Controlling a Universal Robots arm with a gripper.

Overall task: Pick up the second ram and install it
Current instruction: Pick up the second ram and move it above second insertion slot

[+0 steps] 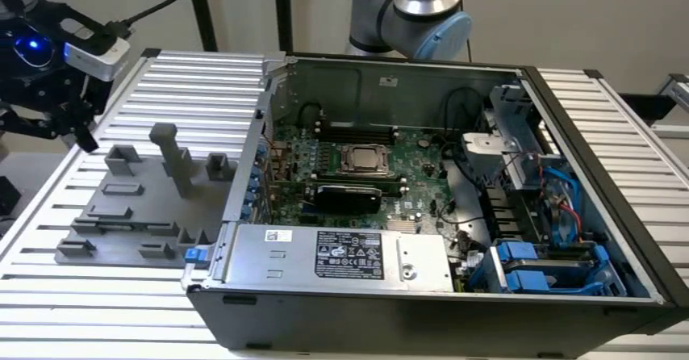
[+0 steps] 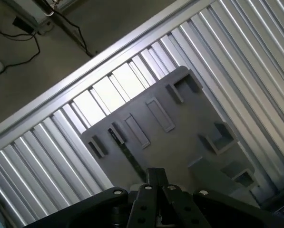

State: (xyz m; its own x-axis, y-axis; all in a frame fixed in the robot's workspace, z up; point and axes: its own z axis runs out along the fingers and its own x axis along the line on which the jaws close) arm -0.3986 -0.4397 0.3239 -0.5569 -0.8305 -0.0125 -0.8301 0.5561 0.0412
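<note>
Ram (image 2: 128,154) stands on edge in a slot of the grey tray (image 2: 180,142), showing as a thin dark-green line. The tray lies on the slatted counter (image 1: 194,77), to the exterior view's left of the open case (image 1: 431,328). I judge it light, stiff and fragile, with smooth faces that could slip; the safest hold is probably at mid-length, across its 2 flat faces near the upper edge, squeezed gently and lifted straight. The gripper (image 1: 60,119) hangs above the tray's left side in the exterior view, apart from it; I cannot tell how far it is open, and nothing shows in its hold. The wrist view gives the slot and its line from above; the exterior view gives the gripper's height and the motherboard (image 1: 420,146) inside the case.
</note>
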